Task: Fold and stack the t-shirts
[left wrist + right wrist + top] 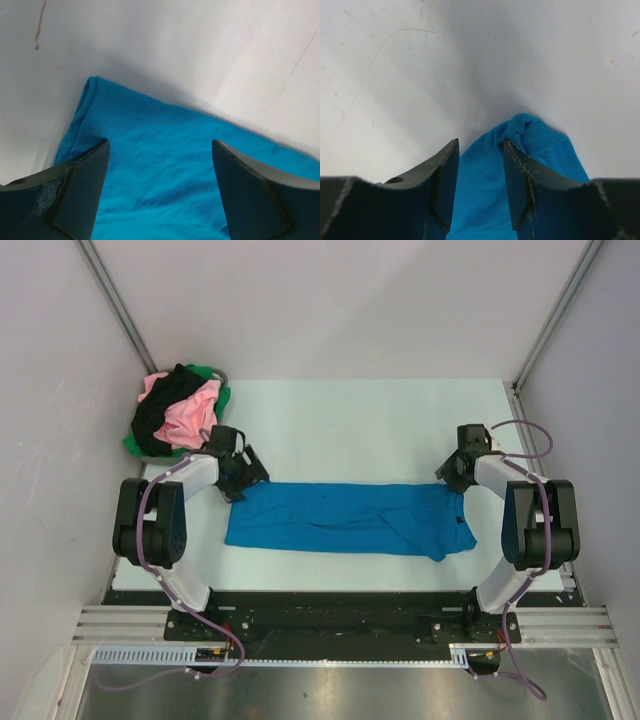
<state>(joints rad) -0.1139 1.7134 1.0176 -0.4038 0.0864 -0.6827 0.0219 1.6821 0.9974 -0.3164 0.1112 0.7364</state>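
Left pincer [160, 144] stands released, the plain blue shirt [340, 518] lying smooth beneath it — right pincer [480, 143], half-narrowed, straddles a puckered corner; whether it grasps, I cannot tell.

The left gripper [160, 144] has its two dark fingers [75, 190] spread wide at the near edge, left and right, with nothing clamped between them. Under and between them lies the blue t-shirt [125, 115], lightly creased, with a rounded folded corner at the far left and its far edge slanting nearer toward the right. Beyond it is the bare white table [200, 50], with a brownish scratch [39, 27] at the far left.
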